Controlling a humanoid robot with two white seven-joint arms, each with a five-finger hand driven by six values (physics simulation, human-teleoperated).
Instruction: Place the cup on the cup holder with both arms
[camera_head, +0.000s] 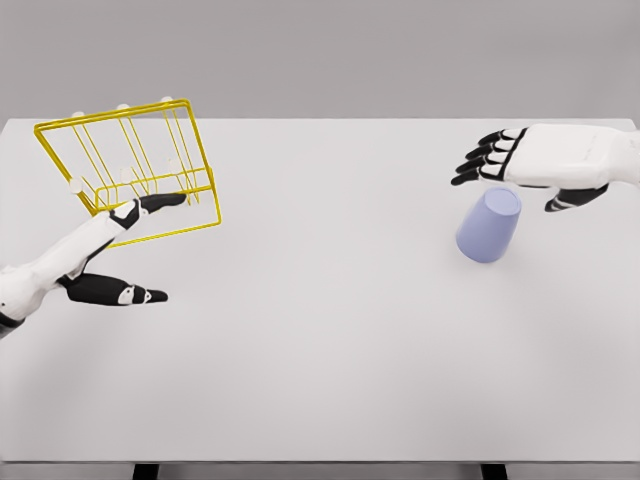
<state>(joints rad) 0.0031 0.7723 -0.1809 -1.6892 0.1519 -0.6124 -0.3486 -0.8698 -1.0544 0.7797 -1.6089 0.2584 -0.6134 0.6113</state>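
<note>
A pale lavender cup (489, 227) stands upside down on the white table, right of the middle. My right hand (520, 170) hovers just above and behind it, fingers spread toward the left, thumb down beside the cup's upper right; it holds nothing. The yellow wire cup holder (130, 170) sits tilted at the far left, its pegs tipped with white balls. My left hand (135, 250) reaches in at the holder's front lower edge; its fingers (160, 202) lie stretched against the wire frame and the thumb points right below. Whether it grips the frame I cannot tell.
The white table (320, 340) stretches wide between the holder and the cup. Its front edge runs along the bottom of the view, with dark legs below.
</note>
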